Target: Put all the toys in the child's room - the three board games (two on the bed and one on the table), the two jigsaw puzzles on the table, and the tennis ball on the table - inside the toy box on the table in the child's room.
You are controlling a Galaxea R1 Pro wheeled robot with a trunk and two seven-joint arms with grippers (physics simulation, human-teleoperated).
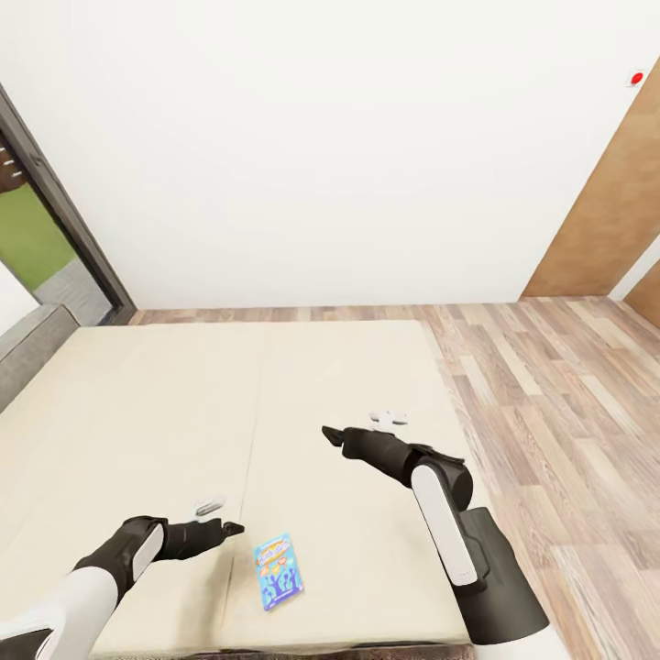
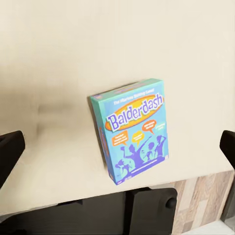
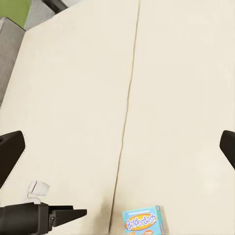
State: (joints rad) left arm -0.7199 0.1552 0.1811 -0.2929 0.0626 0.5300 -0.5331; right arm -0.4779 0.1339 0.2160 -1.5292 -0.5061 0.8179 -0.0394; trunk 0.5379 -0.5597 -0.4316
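The left hand (image 1: 234, 528) is open and empty above the bed (image 1: 137, 412), just left of the light blue board game (image 1: 278, 571), which lies flat near the mattress front edge. The right hand (image 1: 328, 434) is open and empty over mid-mattress.

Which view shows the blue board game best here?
The left wrist view: the board game lies large and whole, "Balderdash" readable, near the bed edge. The head view shows it small; the right wrist view cuts it off at the frame edge.
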